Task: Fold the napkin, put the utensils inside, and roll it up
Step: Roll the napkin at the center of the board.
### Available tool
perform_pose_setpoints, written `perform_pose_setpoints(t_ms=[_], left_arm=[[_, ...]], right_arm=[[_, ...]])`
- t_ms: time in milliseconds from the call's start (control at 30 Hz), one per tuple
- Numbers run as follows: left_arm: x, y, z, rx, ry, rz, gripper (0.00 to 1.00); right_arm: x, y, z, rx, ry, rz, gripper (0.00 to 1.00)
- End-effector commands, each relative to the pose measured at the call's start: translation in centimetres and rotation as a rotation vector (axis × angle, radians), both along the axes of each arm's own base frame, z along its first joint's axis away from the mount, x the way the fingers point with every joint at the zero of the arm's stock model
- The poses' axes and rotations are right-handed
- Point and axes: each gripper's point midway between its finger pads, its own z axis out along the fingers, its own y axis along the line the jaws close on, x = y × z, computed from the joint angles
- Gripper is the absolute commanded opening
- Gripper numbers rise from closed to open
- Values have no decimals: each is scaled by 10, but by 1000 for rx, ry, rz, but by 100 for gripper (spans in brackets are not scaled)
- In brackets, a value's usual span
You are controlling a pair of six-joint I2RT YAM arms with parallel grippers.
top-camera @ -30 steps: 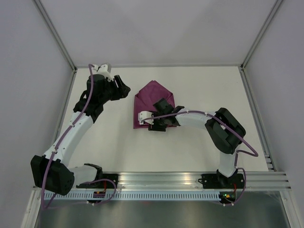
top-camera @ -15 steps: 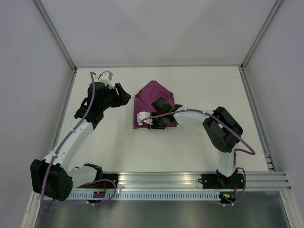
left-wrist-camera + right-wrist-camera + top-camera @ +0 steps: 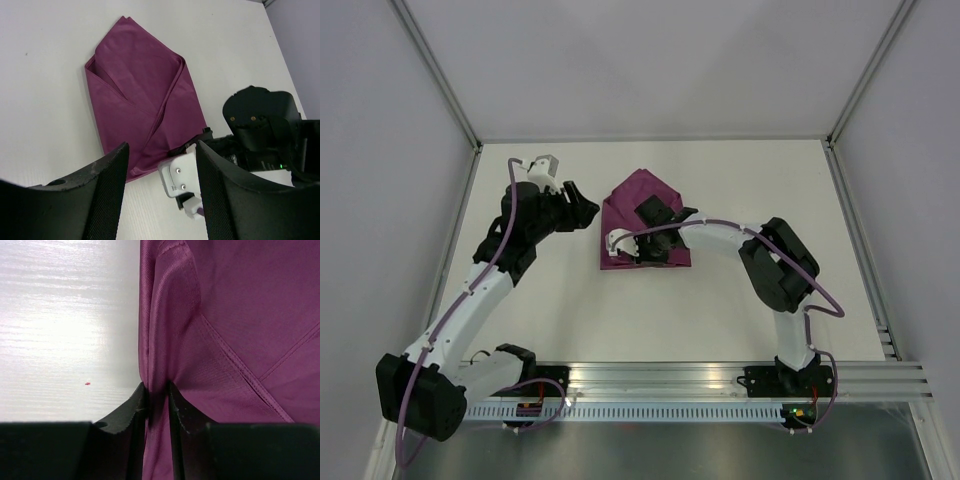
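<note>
Napkin (image 3: 638, 200) first: it lies on the white table (image 3: 760, 180), roughly midway between the two arms, and it is no flat square but a folded packet. One corner points toward the far wall, and the left wrist view shows side flaps crossing over each other on the plum cloth (image 3: 140, 105). So the folding looks done, or close to it. The utensils are another matter: no pale cutlery shows in any view, and whether a piece is tucked under the flaps cannot be told. The right gripper (image 3: 642, 252) is down on the packet near its edge closest to the arm bases. Its own camera shows the jaws drawn narrow onto a raised ridge of fabric (image 3: 156, 395) just inside one hemmed edge, with bare table beside it. That grip reads to me as either tidying a fold or starting the roll. The left gripper (image 3: 582, 205) hangs just beside the napkin's left side, apart from the cloth, its two fingers spread wide with nothing between them (image 3: 161, 150). What is left, by my reckoning, is most of the roll itself, since the packet is flat apart from that pinched ridge, and possibly the loading of cutlery if none is inside.
</note>
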Motion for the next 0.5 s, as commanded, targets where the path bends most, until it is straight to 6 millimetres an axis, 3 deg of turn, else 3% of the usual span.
perform_pose_setpoints(t_ms=[0,167,400,467], left_arm=[[-6,-3,23,-26,-87,-12,61],[-18,-11,27,-30,-145,-45,56],[-36,-24,33,-10,-242,-103,50],[-41,-28,31,3,-256,-121,48]], right_arm=[[-30,-41,-44,-166,199,-8,24],[-37,-48,-45,-173,317,-11,20],[-25,-51,-37,-153,436,-24,18],[-30,-54,-40,-170,483,-24,17]])
